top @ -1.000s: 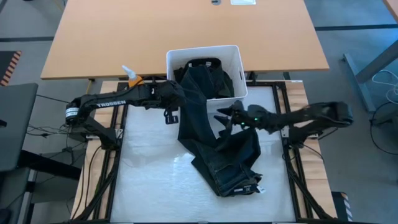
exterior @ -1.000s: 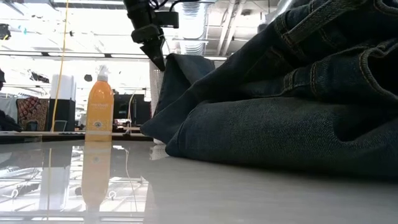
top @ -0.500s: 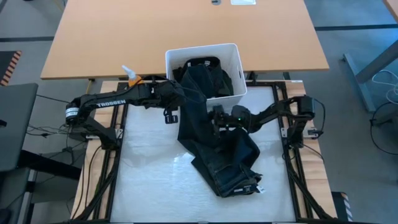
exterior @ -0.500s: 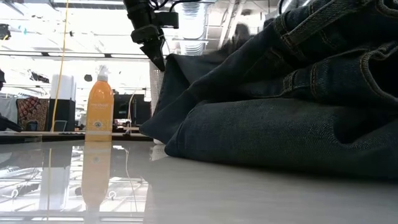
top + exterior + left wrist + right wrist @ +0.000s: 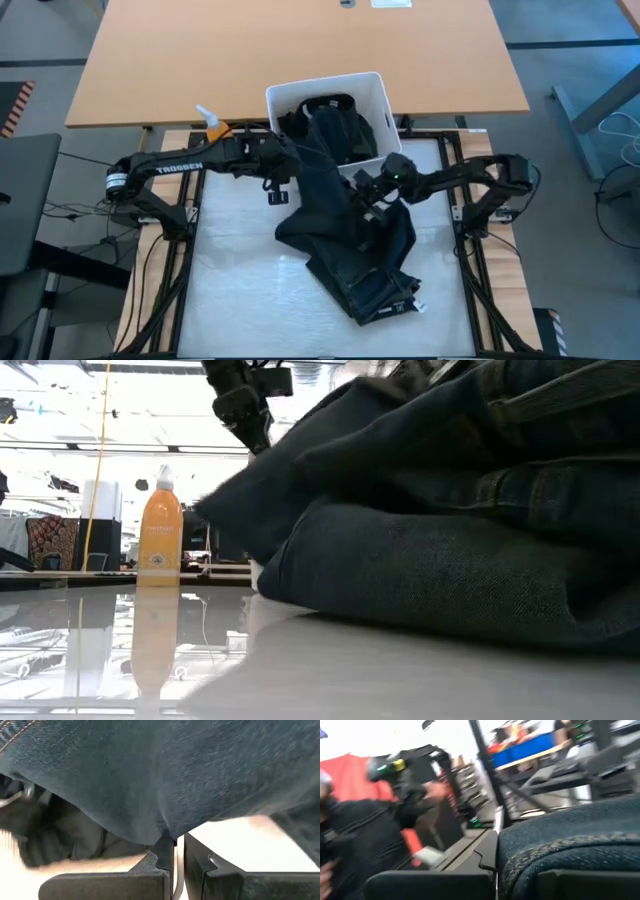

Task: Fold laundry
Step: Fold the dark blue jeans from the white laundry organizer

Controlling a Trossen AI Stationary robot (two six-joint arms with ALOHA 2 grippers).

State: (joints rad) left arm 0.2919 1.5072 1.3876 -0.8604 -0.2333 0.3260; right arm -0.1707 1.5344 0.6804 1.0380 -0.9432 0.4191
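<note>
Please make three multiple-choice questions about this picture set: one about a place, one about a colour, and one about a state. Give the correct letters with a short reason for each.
1. Where does the white bin stand?
A. at the table's far edge, between the two arms
B. at the near edge
C. on the floor

2. What colour is the spray bottle?
A. green
B. orange
C. black

3. What is the state of the left end effector?
A. wide open above the table
B. shut on the denim garment
C. inside the bin, holding nothing

Answers:
1 A: the high view shows the bin at the far edge.
2 B: the low view shows an orange body.
3 B: the left wrist view shows denim pinched between the fingers.
</note>
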